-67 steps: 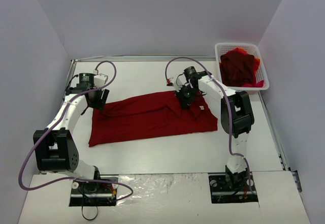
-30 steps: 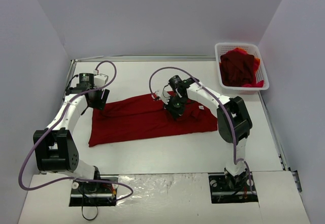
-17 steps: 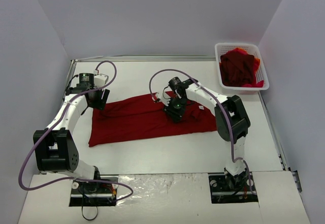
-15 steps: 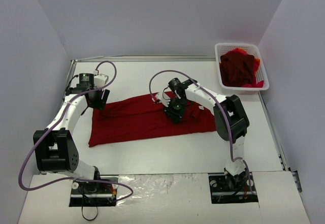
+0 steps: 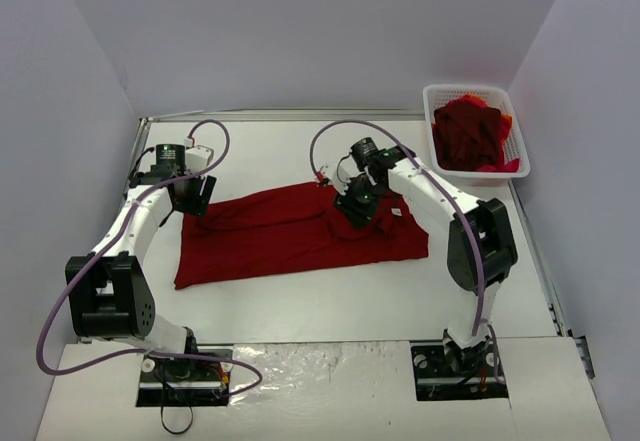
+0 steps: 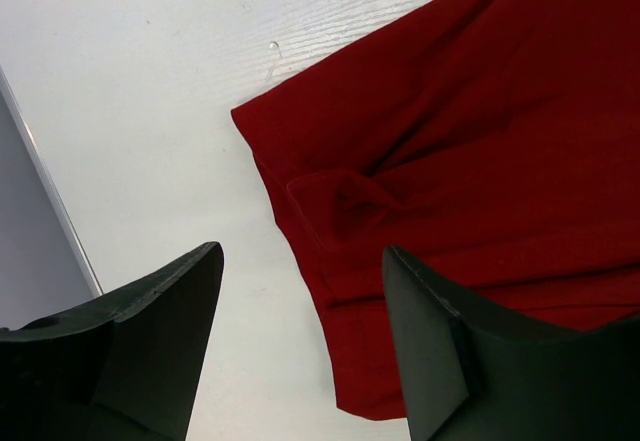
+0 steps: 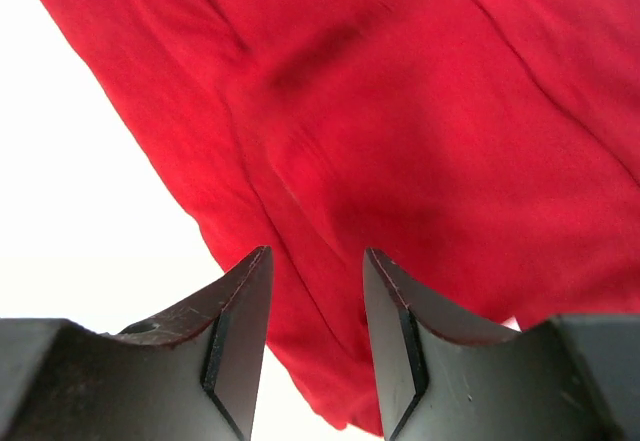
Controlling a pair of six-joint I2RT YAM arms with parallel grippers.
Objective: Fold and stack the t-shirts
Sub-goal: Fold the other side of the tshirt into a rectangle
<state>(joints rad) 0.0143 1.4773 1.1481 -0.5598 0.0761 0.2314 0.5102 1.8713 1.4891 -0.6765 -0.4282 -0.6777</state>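
Observation:
One dark red t-shirt (image 5: 280, 233) lies spread across the table, rumpled around its right middle. In the white basket, more t-shirts (image 5: 468, 136) sit in a heap, dark red with some brighter red-orange. My left gripper (image 5: 190, 198) hovers open over the spread shirt's far left corner (image 6: 480, 161), its jaws (image 6: 300, 253) wide apart and empty. My right gripper (image 5: 356, 206) hangs just above the rumpled cloth (image 7: 400, 111). Its fingers (image 7: 316, 253) stand partly apart with only the shirt's surface showing in the gap below them.
The white mesh basket (image 5: 470, 89) stands at the back right corner. A metal rail (image 6: 50, 201) borders the table's left edge, close to my left gripper. Grey walls enclose the table on three sides. Both arm bases sit at the near edge.
My right gripper was shut on cloth a second ago; its jaws have parted, let the fold drop, and it has shifted slightly right. The left arm has not moved.

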